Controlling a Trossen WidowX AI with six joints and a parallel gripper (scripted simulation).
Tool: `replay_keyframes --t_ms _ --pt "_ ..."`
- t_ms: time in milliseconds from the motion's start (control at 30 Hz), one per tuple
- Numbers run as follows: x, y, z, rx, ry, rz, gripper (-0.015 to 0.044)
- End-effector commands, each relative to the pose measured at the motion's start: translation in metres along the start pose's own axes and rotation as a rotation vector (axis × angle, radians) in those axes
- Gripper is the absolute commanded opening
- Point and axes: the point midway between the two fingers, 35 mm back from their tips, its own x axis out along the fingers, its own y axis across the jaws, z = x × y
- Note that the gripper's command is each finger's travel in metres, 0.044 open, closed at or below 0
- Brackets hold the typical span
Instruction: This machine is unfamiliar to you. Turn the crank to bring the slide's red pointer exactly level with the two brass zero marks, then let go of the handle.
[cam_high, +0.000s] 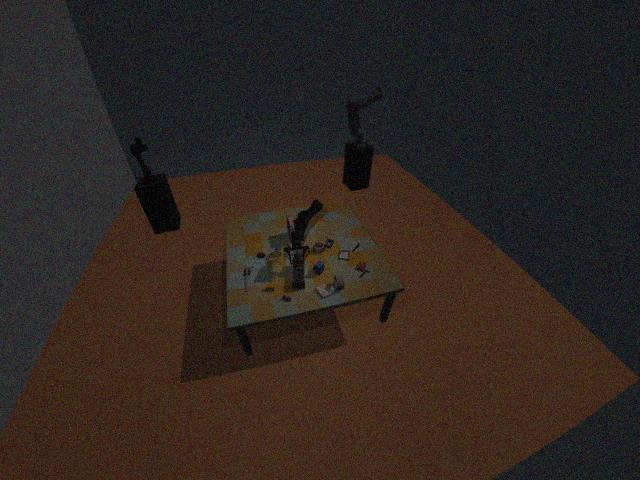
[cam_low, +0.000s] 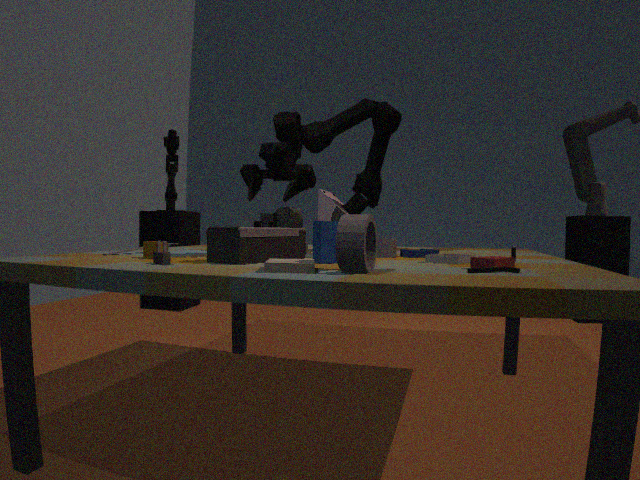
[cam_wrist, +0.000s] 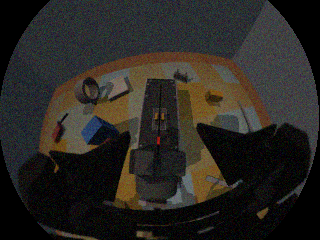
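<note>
The machine is a long dark box (cam_high: 298, 272) (cam_low: 271, 248) (cam_wrist: 146, 115) on the table. In the wrist view, the red pointer (cam_wrist: 158, 140) sits in its slot, between the two brass zero marks (cam_wrist: 159, 116) and the bulky grey housing (cam_wrist: 157, 162) (cam_low: 288, 218). The pointer is not level with the marks; it is offset toward the housing. My gripper (cam_low: 268, 199) (cam_wrist: 163, 130) is wide open and empty, above the machine, with a finger on either side of it in the wrist view. The crank handle cannot be made out beyond the housing.
A blue box (cam_high: 318, 267) (cam_low: 324, 242) (cam_wrist: 97, 131) stands beside the machine. A grey ring (cam_low: 353, 243), a pale flat block (cam_low: 289, 266) (cam_wrist: 118, 87), a yellow block (cam_low: 149, 249) (cam_wrist: 215, 95) and a red item (cam_low: 492, 262) (cam_wrist: 57, 133) lie around. Two other arms stand on black pedestals (cam_high: 157, 204) (cam_high: 357, 167).
</note>
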Motion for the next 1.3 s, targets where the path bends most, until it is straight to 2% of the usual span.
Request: replay_keyframes --t_ms 0,200,333,1267 --pt "-0.003 -0.001 0.003 0.003 0.001 -0.004 0.044" --pt "-0.039 -0.002 0.034 -0.001 0.0 -0.002 0.044" --pt "-0.046 -0.002 0.036 0.002 -0.002 -0.004 0.044" --pt "-0.124 0.02 -0.06 0.133 -0.066 -0.079 0.044"
